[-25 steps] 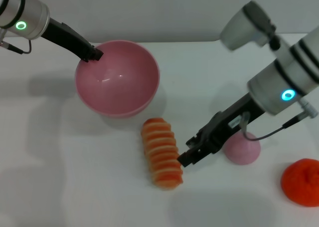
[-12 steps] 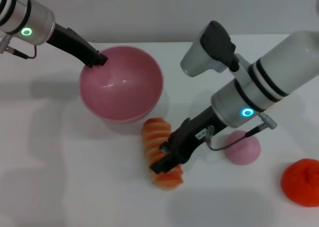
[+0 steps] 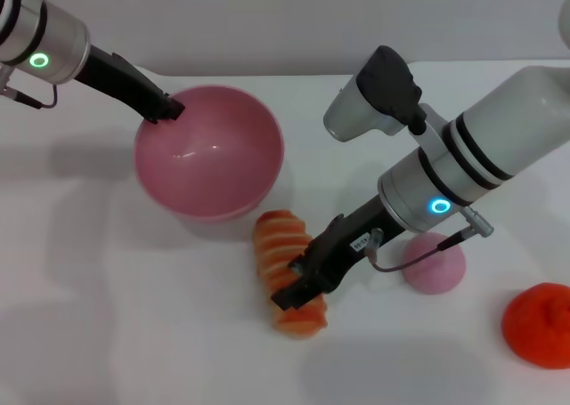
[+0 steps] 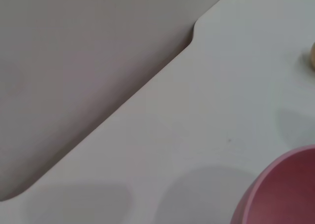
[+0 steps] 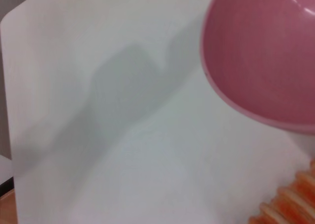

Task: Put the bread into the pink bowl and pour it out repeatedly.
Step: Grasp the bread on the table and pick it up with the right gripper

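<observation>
A smooth white table (image 3: 107, 316) with a rounded corner fills the scene, a plain grey floor beyond its far edge. The elongated toy bread (image 3: 283, 261) with orange-and-cream ridges lies flat on the table just in front of the glossy round pink plastic bowl (image 3: 209, 151), which sits tilted. The right gripper (image 3: 298, 289) is above the bread's near half, part open, though the fingertips are hard to make out. The left gripper (image 3: 169, 109) pinches the bowl's far-left rim. A small pink ball (image 3: 436, 264) and an orange fuzzy lump (image 3: 537, 323) rest to the right.
</observation>
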`<state>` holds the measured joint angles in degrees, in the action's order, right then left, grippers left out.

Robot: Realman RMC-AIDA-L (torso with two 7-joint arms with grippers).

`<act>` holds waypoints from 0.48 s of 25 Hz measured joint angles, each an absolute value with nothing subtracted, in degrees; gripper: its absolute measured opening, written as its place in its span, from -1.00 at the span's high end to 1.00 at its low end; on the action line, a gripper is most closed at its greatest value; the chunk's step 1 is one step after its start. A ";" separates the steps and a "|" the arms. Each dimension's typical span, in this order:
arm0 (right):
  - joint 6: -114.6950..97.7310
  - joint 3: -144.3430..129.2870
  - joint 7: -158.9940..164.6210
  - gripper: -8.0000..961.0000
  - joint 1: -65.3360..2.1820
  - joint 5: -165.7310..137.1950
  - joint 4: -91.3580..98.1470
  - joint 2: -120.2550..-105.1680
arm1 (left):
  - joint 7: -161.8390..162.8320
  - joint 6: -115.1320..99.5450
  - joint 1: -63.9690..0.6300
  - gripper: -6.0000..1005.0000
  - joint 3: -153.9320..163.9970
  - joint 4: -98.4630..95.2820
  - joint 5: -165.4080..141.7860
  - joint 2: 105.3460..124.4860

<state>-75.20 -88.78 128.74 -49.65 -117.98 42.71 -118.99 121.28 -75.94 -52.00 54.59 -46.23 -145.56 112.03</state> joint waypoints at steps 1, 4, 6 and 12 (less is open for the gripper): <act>-75.00 -88.67 128.77 -0.30 -49.65 -118.02 42.49 -118.98 | 121.27 -75.94 -51.94 0.82 54.53 -46.25 -145.55 111.96; -74.14 -88.61 128.84 -0.30 -49.62 -118.11 41.84 -118.87 | 121.21 -75.94 -51.62 0.82 54.45 -46.60 -145.55 111.83; -73.55 -88.66 128.85 -0.30 -49.63 -118.18 41.55 -118.85 | 121.20 -75.94 -51.39 0.82 54.59 -46.81 -145.54 111.79; -71.70 -89.15 128.87 -0.30 -49.71 -118.14 40.38 -118.95 | 120.70 -75.94 -51.09 0.82 54.71 -46.90 -145.55 111.83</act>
